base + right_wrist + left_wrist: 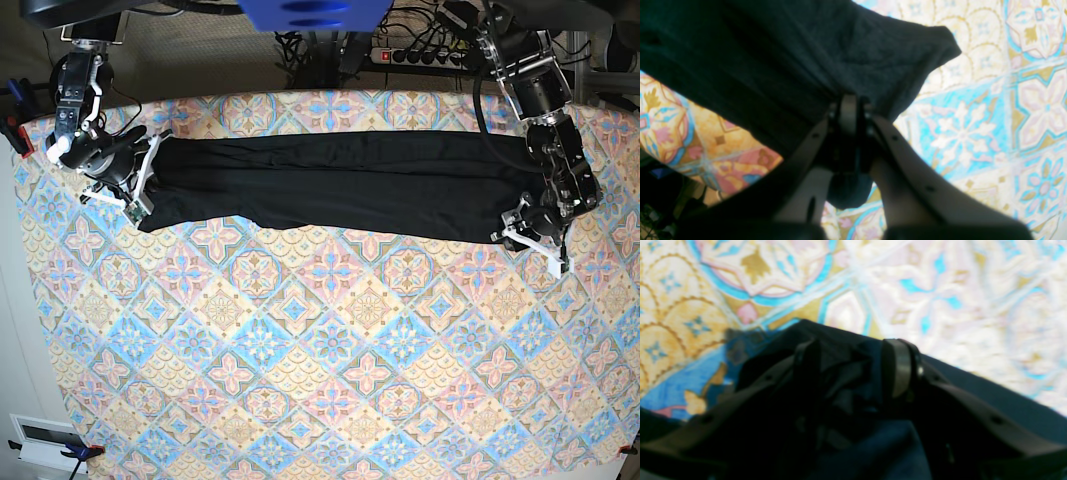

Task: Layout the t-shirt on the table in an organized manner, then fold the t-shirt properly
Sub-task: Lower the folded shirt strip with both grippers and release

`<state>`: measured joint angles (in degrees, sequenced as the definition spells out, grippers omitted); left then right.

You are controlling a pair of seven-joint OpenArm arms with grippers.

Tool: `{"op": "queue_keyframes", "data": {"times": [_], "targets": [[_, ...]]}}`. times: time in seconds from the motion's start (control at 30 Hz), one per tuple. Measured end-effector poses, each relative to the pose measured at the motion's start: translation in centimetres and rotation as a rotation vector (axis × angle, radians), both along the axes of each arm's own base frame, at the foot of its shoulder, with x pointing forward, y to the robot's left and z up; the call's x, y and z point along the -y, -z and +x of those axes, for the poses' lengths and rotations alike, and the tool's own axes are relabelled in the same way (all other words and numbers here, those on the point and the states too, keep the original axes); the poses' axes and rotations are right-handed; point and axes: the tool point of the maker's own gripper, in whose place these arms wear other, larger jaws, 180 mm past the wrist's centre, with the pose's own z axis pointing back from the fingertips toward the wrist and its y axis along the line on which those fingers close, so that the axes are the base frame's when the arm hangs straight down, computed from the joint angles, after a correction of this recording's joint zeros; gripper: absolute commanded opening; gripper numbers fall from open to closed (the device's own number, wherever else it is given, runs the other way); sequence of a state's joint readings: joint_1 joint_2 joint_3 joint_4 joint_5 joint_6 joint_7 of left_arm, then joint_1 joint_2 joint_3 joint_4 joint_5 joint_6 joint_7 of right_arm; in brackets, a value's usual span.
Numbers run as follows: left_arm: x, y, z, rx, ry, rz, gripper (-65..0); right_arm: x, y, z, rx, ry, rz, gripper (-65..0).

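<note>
The black t-shirt (340,185) lies stretched out as a long band across the far part of the patterned table (320,350). My right gripper (140,190) is at the band's left end. In the right wrist view that gripper (850,100) is shut on an edge of the t-shirt (773,60), which hangs over the table (973,126). My left gripper (535,235) is at the band's right end. In the left wrist view its jaws (853,350) stand partly open, with bunched t-shirt cloth (1007,396) between and around them above the table (940,290).
A power strip with cables (420,50) lies behind the table's far edge, beside a blue part (315,12) overhead. A clamp (75,452) holds the tablecloth at the near left corner, next to a white box (40,435). The table's near half shows only the cloth.
</note>
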<state>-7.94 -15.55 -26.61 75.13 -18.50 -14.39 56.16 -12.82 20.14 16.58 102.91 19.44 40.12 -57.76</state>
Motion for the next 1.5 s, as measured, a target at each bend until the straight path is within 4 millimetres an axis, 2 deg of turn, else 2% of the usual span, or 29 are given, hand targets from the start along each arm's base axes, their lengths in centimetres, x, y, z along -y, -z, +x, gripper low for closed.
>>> {"op": "queue_keyframes", "data": {"times": [0.1, 0.17, 0.27, 0.37, 0.5, 0.7, 0.8, 1.0, 1.2, 1.37, 1.43, 1.5], "targets": [[0.1, 0.3, 0.1, -0.006, 0.012, 0.021, -41.8, 0.0, -0.1, 0.2, 0.006, 0.000, 0.002, -65.0], [0.0, 0.3, 0.0, -0.006, 0.008, 0.022, -49.6, 0.0, -0.1, 0.1, 0.003, 0.000, 0.000, -65.0], [-0.3, 0.4, -0.2, -0.013, 0.009, 0.028, -64.7, 0.0, -0.1, 0.1, 0.004, 0.000, 0.001, -65.0], [-0.9, 0.3, -0.4, -0.013, -0.008, 0.023, -64.9, 0.0, -0.1, 0.1, 0.004, 0.000, 0.001, -65.0], [-2.2, -0.3, -1.7, -0.032, -0.048, 0.004, -65.0, 0.0, -0.1, 0.1, 0.005, 0.000, 0.001, -65.0], [-2.2, -6.4, -1.2, 0.121, -0.001, 0.014, -65.0, 0.0, -0.1, 0.1, 0.002, -0.001, 0.001, -65.0], [-2.4, -7.4, -1.9, 0.130, 0.015, 0.058, -65.0, 0.0, -0.4, 0.7, 0.016, -0.001, 0.000, -65.0], [-4.0, -7.6, -3.6, 0.100, 0.025, 0.117, -65.0, -0.1, -0.5, 0.8, 0.019, -0.001, 0.000, -65.0], [-4.9, -6.8, -6.0, 0.040, 0.048, 0.155, -65.0, -0.1, -0.7, 1.1, 0.027, 0.000, 0.001, -65.0], [-5.6, -6.5, -7.1, 0.011, 0.055, 0.183, -65.0, -0.1, -0.7, 1.1, 0.026, -0.001, 0.001, -65.0], [-5.4, -5.8, -7.9, -0.015, 0.064, 0.179, -65.0, -0.6, -0.5, 1.0, 0.019, -0.019, 0.000, -65.0], [-6.0, -5.3, -8.5, -0.050, 0.059, 0.216, -65.0, -1.6, -0.1, 0.8, 0.006, -0.050, 0.005, -65.0]]}}
